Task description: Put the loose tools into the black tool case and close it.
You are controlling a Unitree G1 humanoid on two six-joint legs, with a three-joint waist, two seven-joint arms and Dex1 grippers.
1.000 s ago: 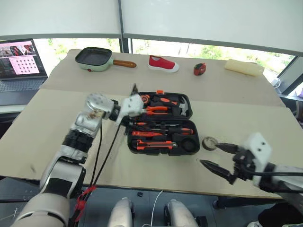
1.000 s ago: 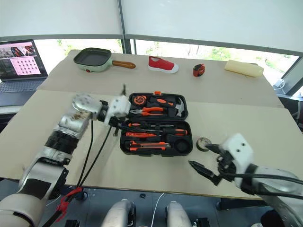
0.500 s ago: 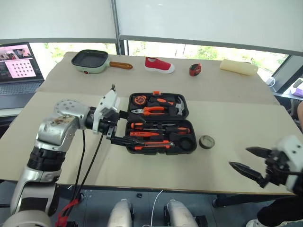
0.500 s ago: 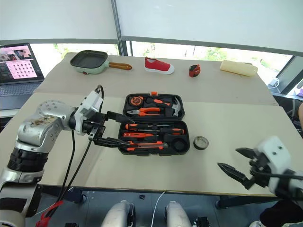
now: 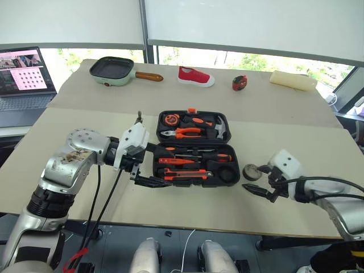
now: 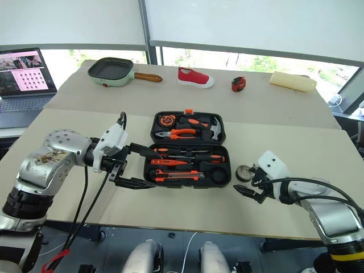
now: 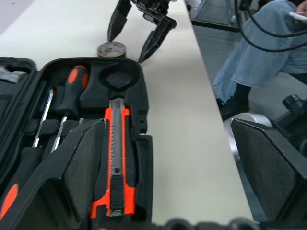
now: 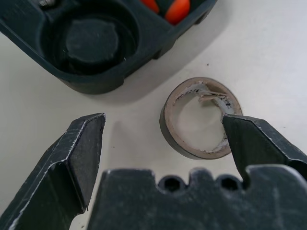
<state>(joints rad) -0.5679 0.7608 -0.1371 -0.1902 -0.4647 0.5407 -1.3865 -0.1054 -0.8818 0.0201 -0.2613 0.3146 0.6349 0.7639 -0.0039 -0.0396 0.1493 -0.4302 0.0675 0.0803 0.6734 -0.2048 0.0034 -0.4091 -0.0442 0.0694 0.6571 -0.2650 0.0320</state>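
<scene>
The black tool case [image 5: 193,185] lies open in the middle of the table, with orange-handled screwdrivers [image 5: 199,156], pliers [image 5: 185,132] and an orange knife [image 7: 116,158] in its recesses. Its round recess [image 8: 91,40] is empty. A small dark tape roll [image 5: 251,172] lies flat on the table just right of the case. My right gripper [image 8: 162,123] is open low over the roll, one fingertip [image 8: 240,132] above the roll's rim, the other on bare table. My left gripper [image 5: 162,166] is wide open at the case's left edge, holding nothing.
Along the far edge stand a green pan [image 5: 114,69], a red shoe [image 5: 196,77], a red-and-black tape measure [image 5: 239,83] and a yellow block [image 5: 293,81]. A laptop [image 5: 25,71] sits at the far left. A seated person's legs [image 7: 259,52] are beyond the table's right side.
My left gripper drew back out of the case to its left edge and opened wide. My right gripper came forward and down to straddle the tape roll.
</scene>
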